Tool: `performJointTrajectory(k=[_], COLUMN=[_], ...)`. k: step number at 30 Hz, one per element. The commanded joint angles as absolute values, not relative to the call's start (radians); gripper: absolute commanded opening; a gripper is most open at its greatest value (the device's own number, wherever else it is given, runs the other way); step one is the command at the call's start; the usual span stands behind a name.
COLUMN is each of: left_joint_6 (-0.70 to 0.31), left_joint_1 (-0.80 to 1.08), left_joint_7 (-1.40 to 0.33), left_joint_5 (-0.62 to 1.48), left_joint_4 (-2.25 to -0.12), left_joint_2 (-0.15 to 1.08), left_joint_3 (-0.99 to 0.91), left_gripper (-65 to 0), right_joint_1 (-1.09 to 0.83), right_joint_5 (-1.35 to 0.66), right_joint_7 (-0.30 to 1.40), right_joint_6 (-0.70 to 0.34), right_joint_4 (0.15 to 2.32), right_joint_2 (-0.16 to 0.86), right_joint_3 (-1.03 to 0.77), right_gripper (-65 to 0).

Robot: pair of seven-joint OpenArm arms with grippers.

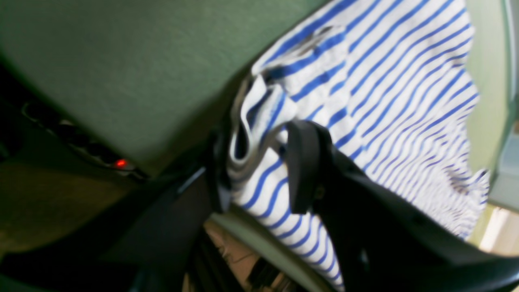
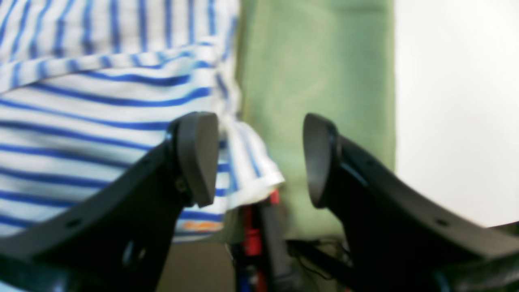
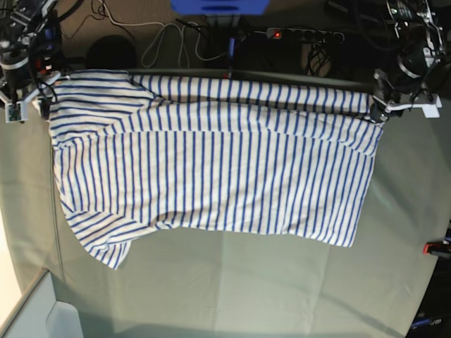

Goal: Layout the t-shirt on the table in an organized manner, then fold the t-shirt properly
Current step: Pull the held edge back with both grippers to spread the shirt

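Twice bracketing the t-shirt point(image 3: 211, 169), lying lengthwise along the table's point(image 3: 282, 282) far edge: gaping wide with the right gripper point(image 2: 259, 158) beside one corner, narrowly straddling bunched fabric with the left gripper point(image 1: 261, 170), grip unclear.

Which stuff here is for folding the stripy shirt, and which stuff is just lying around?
For the job:
- the t-shirt, spread out
- the table under it
- the left hand and the right hand, at the shirt's far corners

Just lying about:
- the power strip and cables behind the table
- the red clamp at the table's edge
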State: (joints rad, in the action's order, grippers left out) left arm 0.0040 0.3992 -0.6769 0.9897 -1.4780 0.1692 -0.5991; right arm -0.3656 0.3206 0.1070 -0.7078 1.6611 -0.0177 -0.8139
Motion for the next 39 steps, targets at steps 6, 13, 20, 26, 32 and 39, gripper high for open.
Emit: performJointTrajectory(k=[6,13,20,26,32,39], left_joint_6=[0.001,0.001,0.001,0.001,0.001,0.001], left_joint_1=[0.392,0.367,0.366,0.366,0.366,0.366], left_joint_7=[-0.662,-0.662,-0.662,-0.662,-0.662,-0.662], left_joint_5=[1.003,1.003,1.003,1.003,1.003,1.003], left_joint_4=[-1.492,-1.486,-1.486,-1.492,-1.495,-1.495], left_joint_2=[0.174,0.182,0.182,0.182,0.182,0.182], left_joint_3=[-0.630,-0.630,-0.630,-0.630,-0.630,-0.630], left_gripper=[-42.9,-42.9,-42.9,-42.9,-42.9,-42.9], right_joint_1=[-0.403,-0.421,-0.406,-0.409,-0.412,-0.443], right_joint_5=[0.312,0.312,0.312,0.312,0.312,0.312], right_joint_7=[0.090,0.090,0.090,0.088,0.090,0.090], right_joint_6=[-0.698,-0.698,-0.698,-0.698,-0.698,-0.698], right_joint_4=[1.667,1.592,1.504,1.497,1.538,1.681], right_joint_2=[-0.062,-0.070,-0.064,-0.064,-0.064,-0.070], right_joint_3=[-0.825,-0.819,-0.823,-0.819,-0.825,-0.823], right_gripper=[-31.1,-31.2,-31.5,-49.8,-65.0,-65.0])
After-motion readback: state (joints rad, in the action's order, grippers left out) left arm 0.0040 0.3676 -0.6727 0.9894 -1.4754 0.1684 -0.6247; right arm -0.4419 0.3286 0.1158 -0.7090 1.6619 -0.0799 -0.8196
